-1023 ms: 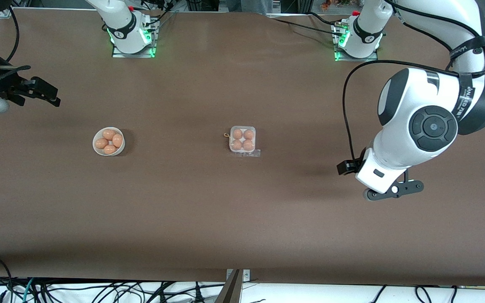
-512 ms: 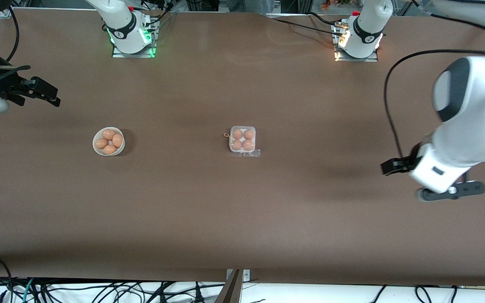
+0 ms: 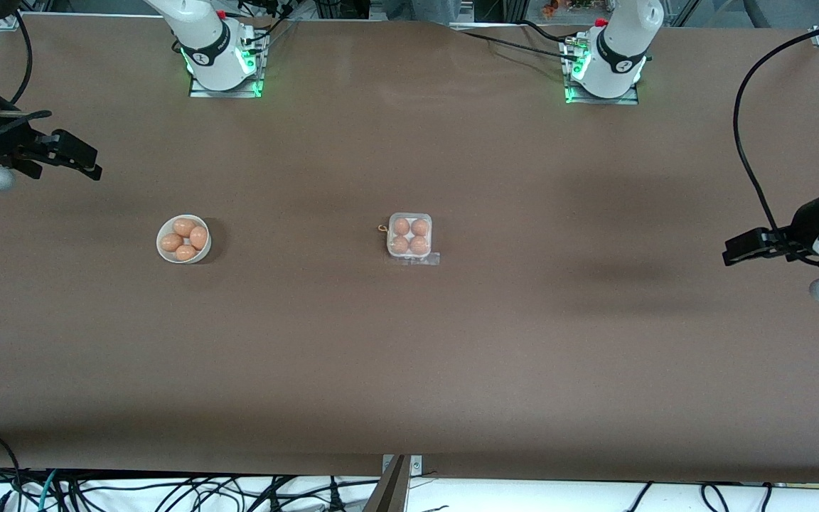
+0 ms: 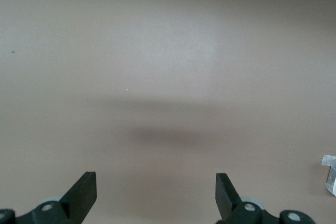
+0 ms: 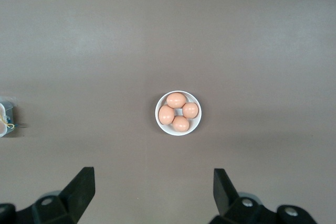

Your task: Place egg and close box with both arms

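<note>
The box point(image 3: 409, 239) sits out in the middle of the brown tabletop point(image 3: 409, 370), all four cells filled with brown eggs point(image 3: 409, 235). Its clear lid appears to be down over them, though I can't be certain, and a clear flap lies flat on the tabletop along the edge of the box nearer the front camera. A sliver of the box also shows at the edge of each wrist view point(image 4: 330, 172) point(image 5: 4, 116).

Well apart from the box, toward the right arm's end of the tabletop, stands a round white bowl point(image 3: 183, 239) with four more eggs inside it point(image 5: 178, 112).

Neither arm is anywhere near the box. The left gripper point(image 3: 749, 249) hangs over the left arm's end of the tabletop, its fingers point(image 4: 84, 192) spread wide with nothing between them, only bare tabletop beneath. The right gripper point(image 3: 74, 158) waits out over the right arm's end, fingers point(image 5: 81, 187) equally wide apart and empty, looking down on the bowl.
</note>
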`<state>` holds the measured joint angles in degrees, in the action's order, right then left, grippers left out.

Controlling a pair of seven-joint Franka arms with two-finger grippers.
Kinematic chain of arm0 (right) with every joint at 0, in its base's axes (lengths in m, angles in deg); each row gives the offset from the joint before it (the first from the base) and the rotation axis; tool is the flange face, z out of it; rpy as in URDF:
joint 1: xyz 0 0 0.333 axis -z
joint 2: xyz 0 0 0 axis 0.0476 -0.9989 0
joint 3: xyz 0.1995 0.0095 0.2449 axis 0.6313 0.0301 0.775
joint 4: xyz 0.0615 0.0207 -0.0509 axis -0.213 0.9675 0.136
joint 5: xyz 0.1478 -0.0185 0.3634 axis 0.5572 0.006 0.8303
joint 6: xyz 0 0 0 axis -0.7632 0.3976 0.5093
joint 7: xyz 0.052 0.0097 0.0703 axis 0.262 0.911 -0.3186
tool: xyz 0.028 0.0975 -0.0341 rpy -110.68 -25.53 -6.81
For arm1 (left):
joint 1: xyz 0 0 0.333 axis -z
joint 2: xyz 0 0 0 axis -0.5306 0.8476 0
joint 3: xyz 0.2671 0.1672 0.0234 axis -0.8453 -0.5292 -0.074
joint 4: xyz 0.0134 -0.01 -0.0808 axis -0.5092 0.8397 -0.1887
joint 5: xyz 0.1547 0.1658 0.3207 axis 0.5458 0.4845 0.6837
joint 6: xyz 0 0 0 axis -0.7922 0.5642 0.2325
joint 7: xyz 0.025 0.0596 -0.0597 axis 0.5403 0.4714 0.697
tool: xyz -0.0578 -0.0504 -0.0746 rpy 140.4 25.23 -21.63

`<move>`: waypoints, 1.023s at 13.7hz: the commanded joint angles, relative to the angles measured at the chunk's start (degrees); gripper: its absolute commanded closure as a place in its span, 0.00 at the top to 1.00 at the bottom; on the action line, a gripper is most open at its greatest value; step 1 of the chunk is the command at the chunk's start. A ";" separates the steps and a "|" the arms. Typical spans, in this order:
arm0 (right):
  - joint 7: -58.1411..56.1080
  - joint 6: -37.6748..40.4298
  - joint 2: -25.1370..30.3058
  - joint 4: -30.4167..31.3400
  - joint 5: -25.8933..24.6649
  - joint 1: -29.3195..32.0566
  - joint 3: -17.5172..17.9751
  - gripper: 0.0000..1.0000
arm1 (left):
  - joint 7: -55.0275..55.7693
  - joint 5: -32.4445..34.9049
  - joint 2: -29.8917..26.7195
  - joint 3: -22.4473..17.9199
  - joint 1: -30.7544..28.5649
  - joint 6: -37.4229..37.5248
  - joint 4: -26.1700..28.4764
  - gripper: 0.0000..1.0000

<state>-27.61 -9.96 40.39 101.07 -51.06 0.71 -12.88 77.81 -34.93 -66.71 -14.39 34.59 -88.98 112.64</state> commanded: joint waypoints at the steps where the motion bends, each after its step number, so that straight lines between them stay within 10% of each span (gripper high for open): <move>1: 0.32 0.22 0.39 -0.14 -0.52 0.79 0.81 1.00 | -1.14 0.84 -7.25 1.46 -0.70 -4.65 10.99 1.00; 14: 0.32 0.22 0.31 -0.05 -0.52 0.87 0.81 1.00 | -5.45 3.64 -15.35 1.46 -2.37 -3.51 17.86 1.00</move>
<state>-27.61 -9.96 40.38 101.07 -51.06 0.72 -12.88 73.35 -34.12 -80.17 -13.86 32.86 -92.28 128.67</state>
